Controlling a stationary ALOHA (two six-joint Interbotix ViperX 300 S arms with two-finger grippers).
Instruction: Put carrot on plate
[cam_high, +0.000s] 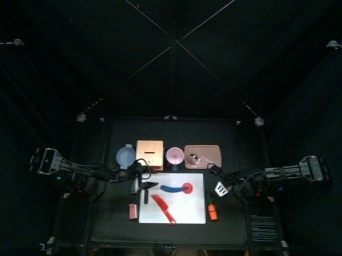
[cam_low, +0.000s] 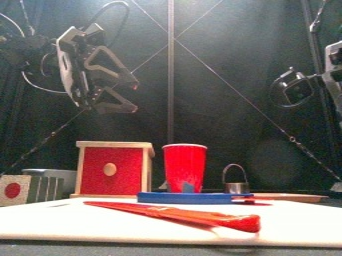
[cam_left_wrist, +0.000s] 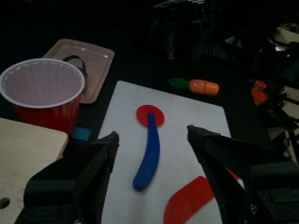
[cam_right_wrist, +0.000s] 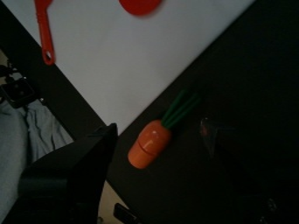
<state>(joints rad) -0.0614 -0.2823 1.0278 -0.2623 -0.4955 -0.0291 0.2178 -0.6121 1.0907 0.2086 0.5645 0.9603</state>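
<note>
While neither arm holds anything yet, you are at the approach step: the carrot (cam_right_wrist: 151, 144) lies untouched on the black table just off the edge of the white board (cam_right_wrist: 140, 61), on the right arm's side. Seen from the right gripper (cam_right_wrist: 158, 175), it sits between your spread jaws and a little ahead, a stubby orange body with a green tuft at one end, smooth and probably hard plastic, so I judge it could roll or slip under a careless pinch. Your next move, as I read it, is to come straight down over the body, close across its width, then carry it over the board to the plate (cam_left_wrist: 79, 54). The left gripper (cam_left_wrist: 152, 166) hangs raised above the board with its jaws wide apart, looking down on a blue spoon-like tool (cam_left_wrist: 149, 150) with a red disc at its tip, and a long red curved thing (cam_left_wrist: 193, 199). Farther back stand a red cup (cam_left_wrist: 45, 92), glossy and tapered, and a wooden box (cam_low: 114, 167). The plate lies beyond, at the table's rear: flat, pale tan-pink, oblong with rounded corners, something dark resting on it.
</note>
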